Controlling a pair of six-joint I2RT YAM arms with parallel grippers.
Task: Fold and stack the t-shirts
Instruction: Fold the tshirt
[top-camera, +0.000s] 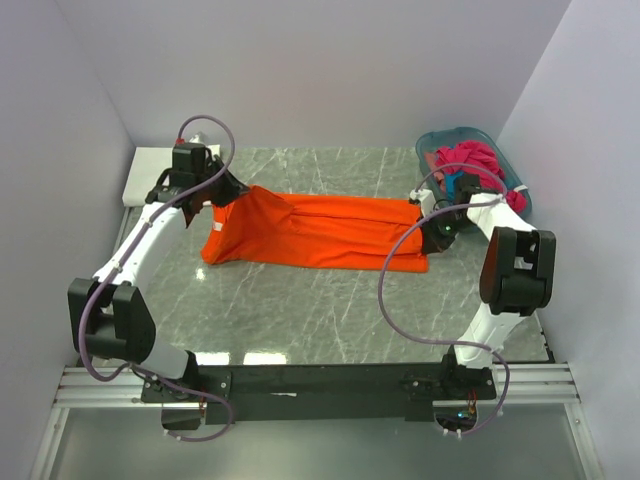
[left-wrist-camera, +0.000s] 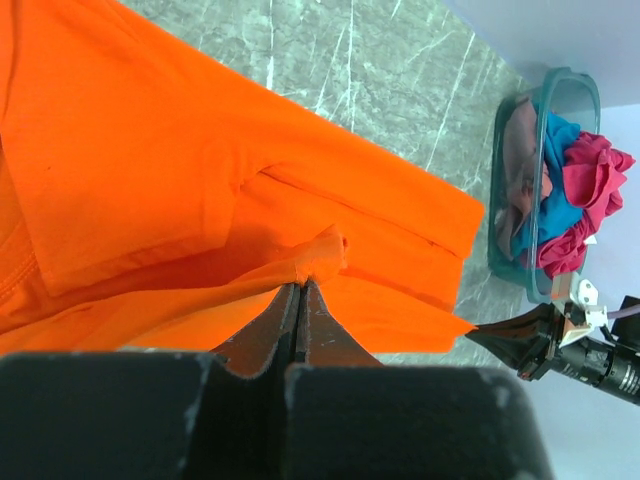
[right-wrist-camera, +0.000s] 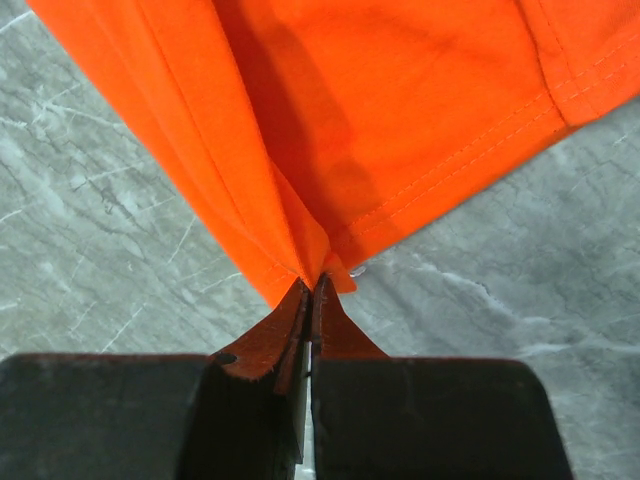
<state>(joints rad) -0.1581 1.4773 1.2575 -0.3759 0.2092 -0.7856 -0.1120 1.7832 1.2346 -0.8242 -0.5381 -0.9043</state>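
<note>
Where the left jaws come together, they are pinched shut on a small bunched tuck of the orange t-shirt (left-wrist-camera: 150, 170), at the left end of the cloth. The right jaws are closed just as tightly on a corner of the hem, where the stitched edge and a fold run down to a point. Between those two pinches the shirt is drawn out long across the middle of the table (top-camera: 300, 310), folded over on itself lengthwise. From where I stand, I can't tell how much of it rests on the marble and how much is lifted clear.

It looks like light, limp stuff with no stiffness at all. Anything not held will sag and crease, and too hard a pull could drag such a thin pinch out of the jaws. I'd say the hem and seams are the places to grip, since the cloth is doubled and stitched there, and the corners let a fold be laid square.

Further out, in the far right corner behind the right arm, a teal basket (top-camera: 450, 133) sits heaped with a magenta shirt (top-camera: 475, 160) and a blue shirt (top-camera: 455, 183), not yet folded.
</note>
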